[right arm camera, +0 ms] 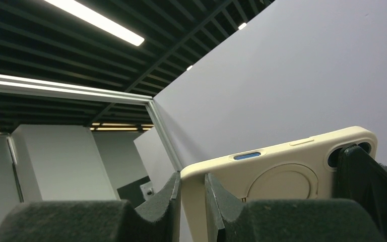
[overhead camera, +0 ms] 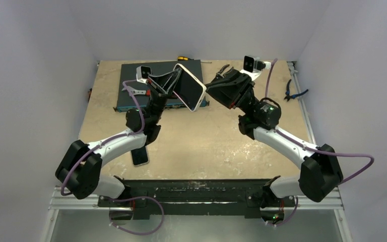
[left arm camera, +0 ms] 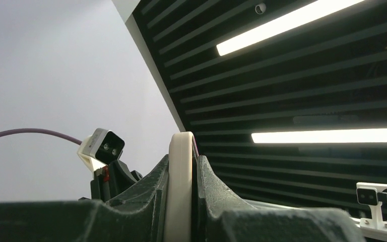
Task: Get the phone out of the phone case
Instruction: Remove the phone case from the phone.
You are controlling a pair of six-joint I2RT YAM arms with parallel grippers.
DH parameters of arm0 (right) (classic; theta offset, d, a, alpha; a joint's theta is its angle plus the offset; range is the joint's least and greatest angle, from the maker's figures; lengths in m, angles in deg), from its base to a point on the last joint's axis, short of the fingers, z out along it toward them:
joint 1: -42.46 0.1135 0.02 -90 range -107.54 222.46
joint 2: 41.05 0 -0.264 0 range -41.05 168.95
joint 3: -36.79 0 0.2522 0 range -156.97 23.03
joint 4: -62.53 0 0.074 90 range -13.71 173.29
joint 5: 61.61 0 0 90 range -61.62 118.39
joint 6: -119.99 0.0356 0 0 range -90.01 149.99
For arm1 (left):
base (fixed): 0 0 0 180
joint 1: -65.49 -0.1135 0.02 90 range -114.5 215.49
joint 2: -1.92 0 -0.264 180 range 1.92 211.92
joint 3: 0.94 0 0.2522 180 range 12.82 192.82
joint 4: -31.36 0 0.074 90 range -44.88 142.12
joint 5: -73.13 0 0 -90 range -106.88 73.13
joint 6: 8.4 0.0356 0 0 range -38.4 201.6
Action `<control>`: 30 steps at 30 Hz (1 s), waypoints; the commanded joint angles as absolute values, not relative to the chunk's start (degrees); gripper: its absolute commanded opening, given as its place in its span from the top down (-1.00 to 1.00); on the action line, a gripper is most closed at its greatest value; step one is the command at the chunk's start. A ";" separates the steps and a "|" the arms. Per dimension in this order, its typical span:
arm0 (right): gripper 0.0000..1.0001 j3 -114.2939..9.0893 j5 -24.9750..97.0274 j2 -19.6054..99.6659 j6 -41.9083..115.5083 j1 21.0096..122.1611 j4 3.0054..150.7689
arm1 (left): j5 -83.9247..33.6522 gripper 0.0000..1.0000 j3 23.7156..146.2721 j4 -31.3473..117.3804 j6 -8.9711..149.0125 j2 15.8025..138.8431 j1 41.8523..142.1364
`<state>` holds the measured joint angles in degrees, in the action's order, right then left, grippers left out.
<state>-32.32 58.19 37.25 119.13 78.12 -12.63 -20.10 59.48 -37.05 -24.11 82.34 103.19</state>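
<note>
The phone (overhead camera: 188,89), dark screen up, sits inside the cream phone case (overhead camera: 193,75) and is held tilted in the air above the back of the table. My left gripper (overhead camera: 174,80) is shut on the case's left end. In the left wrist view the case edge (left arm camera: 180,181) stands upright between the left gripper's (left arm camera: 182,161) fingers. My right gripper (overhead camera: 209,86) is shut on the opposite corner. The right wrist view shows the case back (right arm camera: 282,171), with a blue side button (right arm camera: 247,156) and a round ring, its corner pinched by the right gripper (right arm camera: 192,187).
A second phone (overhead camera: 140,156) lies on the table under the left arm. A dark flat box (overhead camera: 131,88) sits at the back. A screwdriver (overhead camera: 184,58) and pliers (overhead camera: 224,68) lie at the back edge. More pliers (overhead camera: 295,94) lie at the right.
</note>
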 commanded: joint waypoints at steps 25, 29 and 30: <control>-0.45 -30.79 52.86 12.25 78.35 77.46 51.64 | -19.66 1.00 65.51 5.24 8.56 59.85 102.73; -0.44 -29.21 52.95 11.43 78.29 77.46 52.97 | -18.06 1.00 65.71 5.14 8.78 58.93 102.69; -0.46 -29.05 53.33 11.67 78.91 77.45 53.09 | -17.82 1.00 65.85 5.07 8.84 58.90 102.76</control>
